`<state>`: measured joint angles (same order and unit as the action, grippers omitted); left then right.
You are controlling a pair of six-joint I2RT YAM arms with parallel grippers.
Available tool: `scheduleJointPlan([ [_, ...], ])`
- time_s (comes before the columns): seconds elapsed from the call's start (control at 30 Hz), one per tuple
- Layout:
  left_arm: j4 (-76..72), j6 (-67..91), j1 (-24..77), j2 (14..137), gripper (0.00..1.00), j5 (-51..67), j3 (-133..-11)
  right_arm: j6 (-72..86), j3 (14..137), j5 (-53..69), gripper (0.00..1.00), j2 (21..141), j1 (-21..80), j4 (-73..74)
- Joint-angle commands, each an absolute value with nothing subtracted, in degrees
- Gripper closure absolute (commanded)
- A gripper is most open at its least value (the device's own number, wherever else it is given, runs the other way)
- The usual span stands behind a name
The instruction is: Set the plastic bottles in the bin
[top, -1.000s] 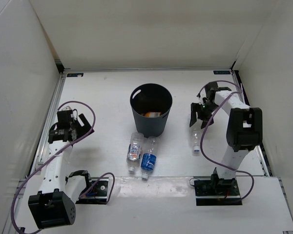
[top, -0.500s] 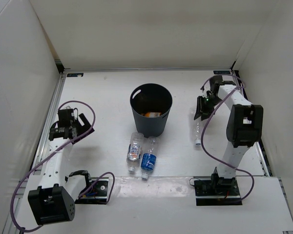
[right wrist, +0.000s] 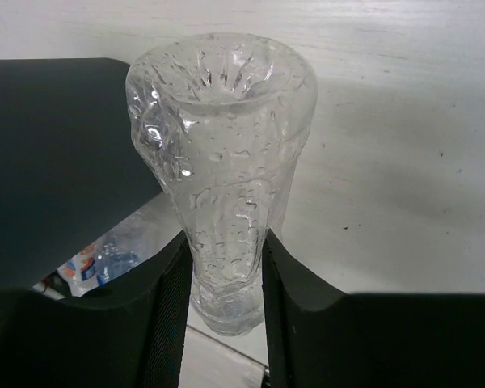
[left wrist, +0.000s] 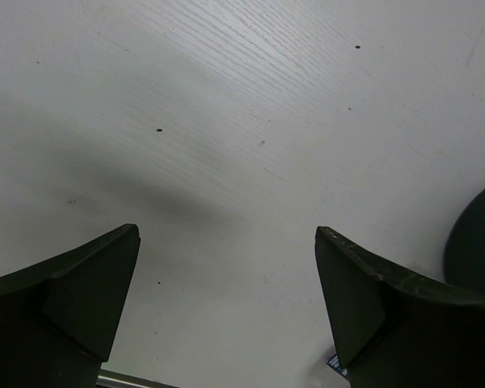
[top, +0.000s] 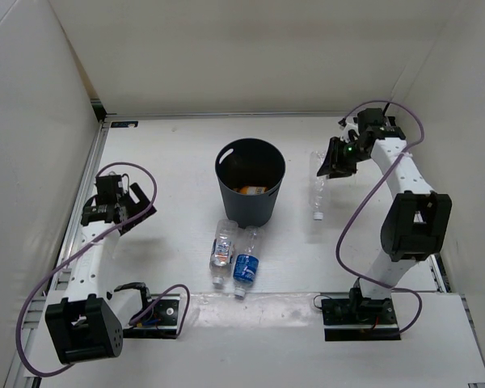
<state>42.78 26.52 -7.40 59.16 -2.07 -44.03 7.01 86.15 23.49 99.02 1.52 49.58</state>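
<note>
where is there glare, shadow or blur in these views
Right wrist: the clear bottle is sharp, with speckled glints on its ridges. Left wrist: the table grain is crisp, with one soft shadow band across it. Top external: even light, faint shadows, and the bin interior is dim.

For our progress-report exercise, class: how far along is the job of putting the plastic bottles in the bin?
Done: the orange bottle shows inside the bin. In hand: the right gripper is shut on the clear unlabelled bottle, held to the bin's right. Left: the white-blue label bottle and the blue label bottle lie on the table in front of the bin; the left gripper is open, holding nothing.
</note>
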Motion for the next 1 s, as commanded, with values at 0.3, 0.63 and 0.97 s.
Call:
scheduleJointPlan([
  [0.3, 42.4, 25.6, -7.5, 56.1, 0.0, -0.6, -44.9, 15.0, 115.5, 23.5, 1.0, 95.6, 2.0, 43.0],
  [0.63, 43.2, 24.8, -7.6, 55.5, 0.0, -0.4, -46.0, 10.9, 109.1, 27.0, 1.0, 85.4, 17.7, 21.6],
  [0.97, 44.4, 24.1, -7.5, 52.9, 0.0, -0.3, -44.8, 2.2, 93.3, 23.7, 1.0, 80.1, 31.9, 15.4],
])
